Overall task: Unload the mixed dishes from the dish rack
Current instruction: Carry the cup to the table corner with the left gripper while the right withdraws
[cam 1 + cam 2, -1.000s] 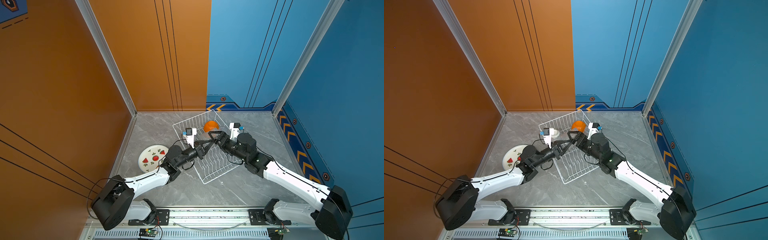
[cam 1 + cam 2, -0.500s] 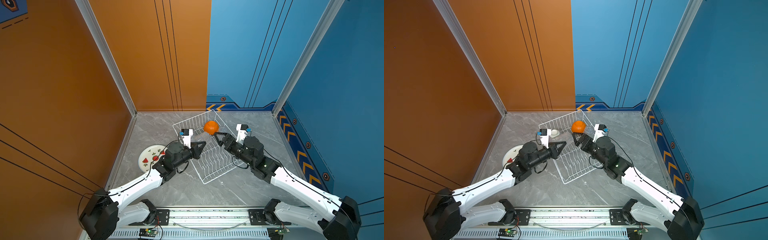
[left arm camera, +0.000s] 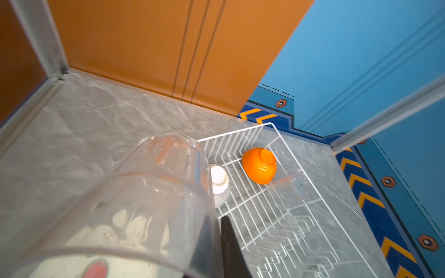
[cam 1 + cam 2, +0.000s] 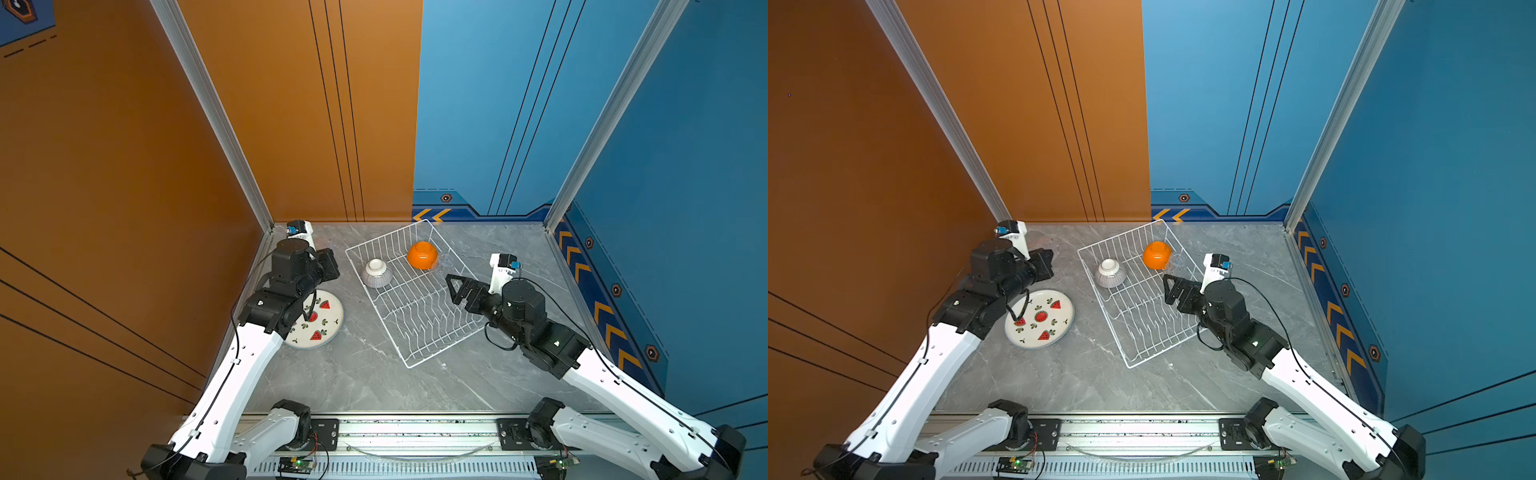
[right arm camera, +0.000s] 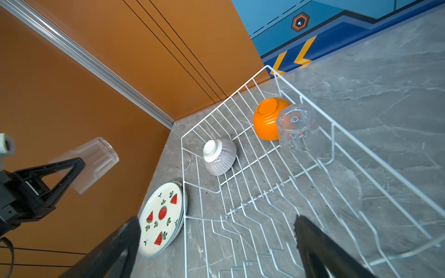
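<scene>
Left of the dish rack [image 4: 419, 320], our left gripper [image 5: 79, 168] clamps a clear glass [image 3: 154, 192] awaiting set-down, while our spread, empty right gripper [image 4: 454, 286] should next approach the racked glass [image 5: 297, 130] beside the orange bowl [image 4: 422, 255].

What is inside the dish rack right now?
The dish rack holds three upturned things: orange bowl, striped bowl, clear glass beside the orange bowl. Anything beneath the bowls is covered.

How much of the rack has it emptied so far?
Done: the watermelon plate lies on the table. In hand: the left claw holds a clear glass. Remaining in the dish rack: striped bowl, orange bowl, second glass; the right claw is open over it.
</scene>
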### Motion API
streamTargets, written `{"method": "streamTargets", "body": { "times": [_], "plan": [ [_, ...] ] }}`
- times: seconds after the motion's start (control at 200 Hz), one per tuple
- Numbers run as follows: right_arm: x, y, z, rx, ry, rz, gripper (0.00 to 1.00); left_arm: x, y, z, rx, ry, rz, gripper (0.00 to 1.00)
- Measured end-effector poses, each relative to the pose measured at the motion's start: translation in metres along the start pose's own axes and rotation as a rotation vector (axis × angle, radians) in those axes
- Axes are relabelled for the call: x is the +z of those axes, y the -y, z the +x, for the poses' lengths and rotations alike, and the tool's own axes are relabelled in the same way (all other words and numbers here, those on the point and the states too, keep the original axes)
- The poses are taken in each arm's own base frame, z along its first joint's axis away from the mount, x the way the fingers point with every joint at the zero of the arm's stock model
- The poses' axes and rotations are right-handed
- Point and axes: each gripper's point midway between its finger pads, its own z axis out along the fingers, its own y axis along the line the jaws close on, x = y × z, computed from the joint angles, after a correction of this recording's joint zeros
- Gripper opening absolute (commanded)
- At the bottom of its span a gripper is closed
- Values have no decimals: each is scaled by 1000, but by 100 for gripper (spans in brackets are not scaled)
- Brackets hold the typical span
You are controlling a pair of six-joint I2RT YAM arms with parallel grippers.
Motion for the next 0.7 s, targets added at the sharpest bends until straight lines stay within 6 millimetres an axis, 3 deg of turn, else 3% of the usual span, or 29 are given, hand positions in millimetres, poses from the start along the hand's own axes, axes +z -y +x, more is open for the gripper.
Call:
{"method": "streamTargets", "body": {
  "times": [0.165,0.44,0.696],
  "plan": [
    [-5,17,3,-49,-23,56,100,10,-59,-14,-53,-34,-174,0],
    [-32,34,19,-93,-83,77,100,45,-160,-5,-219,-161,-366,0],
    [-51,51,32,-95,-99,92,100,101,-198,12,-286,-310,-404,0]
  ]
}}
